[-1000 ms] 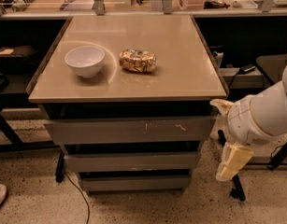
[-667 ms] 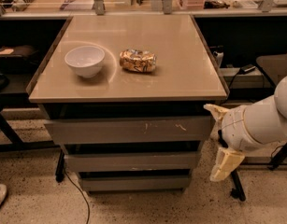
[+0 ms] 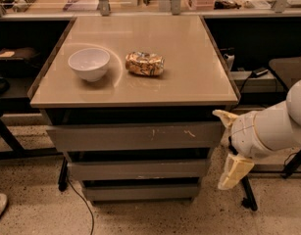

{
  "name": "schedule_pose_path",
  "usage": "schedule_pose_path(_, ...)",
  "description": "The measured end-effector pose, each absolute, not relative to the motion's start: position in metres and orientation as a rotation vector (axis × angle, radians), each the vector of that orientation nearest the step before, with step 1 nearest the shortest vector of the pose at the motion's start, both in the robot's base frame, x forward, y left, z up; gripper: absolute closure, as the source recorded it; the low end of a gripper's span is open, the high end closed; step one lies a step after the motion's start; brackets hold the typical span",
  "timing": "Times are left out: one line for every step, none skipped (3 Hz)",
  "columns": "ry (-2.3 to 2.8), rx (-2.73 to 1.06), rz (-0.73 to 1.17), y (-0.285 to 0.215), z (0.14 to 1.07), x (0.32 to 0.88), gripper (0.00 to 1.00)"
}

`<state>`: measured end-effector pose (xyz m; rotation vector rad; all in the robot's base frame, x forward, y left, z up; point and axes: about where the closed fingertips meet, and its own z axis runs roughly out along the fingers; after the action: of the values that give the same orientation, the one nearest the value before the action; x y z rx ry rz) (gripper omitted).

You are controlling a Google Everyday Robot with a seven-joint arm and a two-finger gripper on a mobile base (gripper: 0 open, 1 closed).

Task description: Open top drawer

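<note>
The top drawer [image 3: 115, 137] is the wide grey handleless front just under the tabletop, with small white scratches right of centre. It looks pushed in, and a dark gap shows above it. My gripper [image 3: 220, 150] is at the drawer's right end, beside the cabinet's right front corner. Its two cream fingers [image 3: 234, 171] are spread apart, one at the height of the drawer's top edge and one lower down. It holds nothing. The white forearm [image 3: 277, 126] reaches in from the right.
Two narrower grey drawer fronts [image 3: 135, 170] sit below the top one. On the beige tabletop [image 3: 189, 67] are a white bowl [image 3: 89, 63] and a crumpled snack bag [image 3: 144, 63]. A cable [image 3: 84, 204] trails on the speckled floor. Dark stands flank the cabinet.
The arm and gripper have moved slightly left and down, still beside the right end of the top drawer. The drawer has not moved.
</note>
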<state>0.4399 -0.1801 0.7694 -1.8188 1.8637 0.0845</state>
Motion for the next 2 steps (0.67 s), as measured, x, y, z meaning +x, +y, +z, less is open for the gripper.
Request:
schedule_pose_path(1.845,-1.786,0.135,-0.169,0.752,0.459,0.0)
schedule_pose_path(1.854,-1.705,0.257,-0.16,0.727,0.489,0.0)
